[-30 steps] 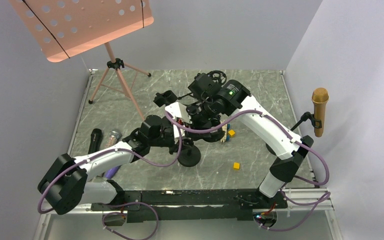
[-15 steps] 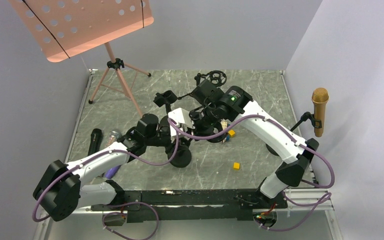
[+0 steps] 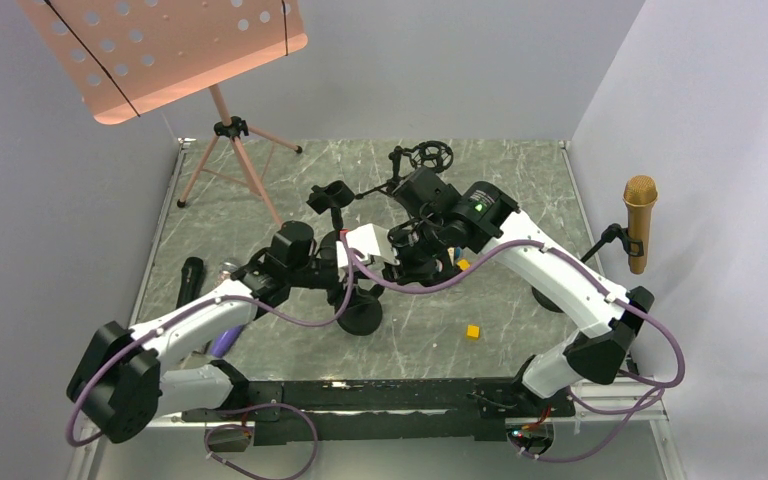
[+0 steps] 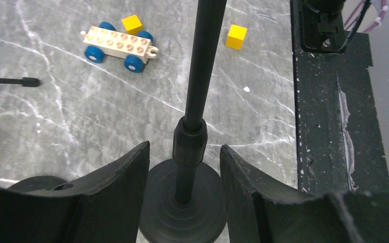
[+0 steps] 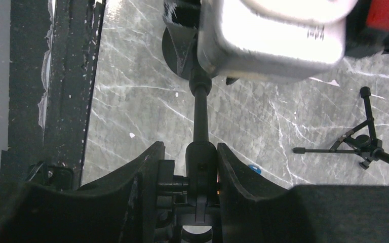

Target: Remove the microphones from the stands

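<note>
A gold microphone (image 3: 640, 222) stands upright in the clip of a thin stand at the table's right edge, away from both grippers. At mid-table is a black stand with a round base (image 3: 360, 315) and a pole (image 4: 202, 61). My left gripper (image 4: 184, 147) is low at this pole, open, its fingers either side of the collar with gaps. My right gripper (image 5: 190, 147) is higher up, shut on the stand's joint (image 5: 201, 167), one finger on its side knob. In the top view the left gripper (image 3: 353, 277) and right gripper (image 3: 402, 255) crowd together.
Two loose microphones (image 3: 191, 280) lie at the left. A pink music stand (image 3: 160, 50) rises at the back left. A toy car (image 4: 119, 43) and yellow cubes (image 4: 236, 36) lie near the pole. A shock mount (image 3: 430, 155) sits behind, and a small tripod (image 5: 364, 144) nearby.
My left gripper has opened off the pole. My right gripper has closed on the stand's joint. The round base has shifted a little to the left.
</note>
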Available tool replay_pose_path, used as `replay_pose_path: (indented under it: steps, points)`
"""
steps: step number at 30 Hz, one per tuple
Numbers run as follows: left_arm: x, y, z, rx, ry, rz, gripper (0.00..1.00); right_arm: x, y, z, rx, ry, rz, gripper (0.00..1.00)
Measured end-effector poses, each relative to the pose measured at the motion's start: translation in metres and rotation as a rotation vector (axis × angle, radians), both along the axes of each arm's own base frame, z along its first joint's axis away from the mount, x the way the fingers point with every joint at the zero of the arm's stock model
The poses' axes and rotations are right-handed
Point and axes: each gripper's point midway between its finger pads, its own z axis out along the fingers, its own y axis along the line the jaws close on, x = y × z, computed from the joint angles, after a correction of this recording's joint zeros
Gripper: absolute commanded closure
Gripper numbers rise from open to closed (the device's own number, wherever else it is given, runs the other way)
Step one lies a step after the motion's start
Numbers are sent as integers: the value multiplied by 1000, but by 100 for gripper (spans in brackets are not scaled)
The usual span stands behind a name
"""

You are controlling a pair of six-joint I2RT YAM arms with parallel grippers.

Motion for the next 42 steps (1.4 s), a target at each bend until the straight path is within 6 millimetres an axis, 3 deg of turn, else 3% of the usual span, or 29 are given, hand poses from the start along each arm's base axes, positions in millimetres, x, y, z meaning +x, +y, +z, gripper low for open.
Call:
replay_pose_path:
  steps: [4,6,9,18,25,26,28,30,35,39,42]
  points:
    - [2,-9,-13,4,43,-35,60,1,-2,-1,1,-3,-9,93]
    - [4,-12,-17,3,54,-48,73,2,-5,-1,-1,1,-26,96]
    - [3,-14,-17,-1,62,-60,100,7,-7,-2,5,7,-64,100]
    - [5,-18,-13,60,-58,16,100,20,-18,-5,30,198,-306,100]
    - [42,3,-6,162,-349,298,100,54,-28,-21,32,503,-608,100]
    - [44,5,-7,177,-365,312,95,55,-27,-23,32,539,-628,100]
    - [43,6,-10,196,-373,312,67,54,-27,-26,31,576,-650,100]
    - [39,7,-11,201,-365,292,50,53,-26,-26,30,585,-651,100]
    - [26,10,-1,173,-299,205,41,55,-27,-28,30,542,-599,100]
    - [34,19,13,122,-245,190,39,54,-26,-29,39,479,-510,100]
    - [37,22,13,90,-181,164,39,43,-23,-28,43,393,-416,100]
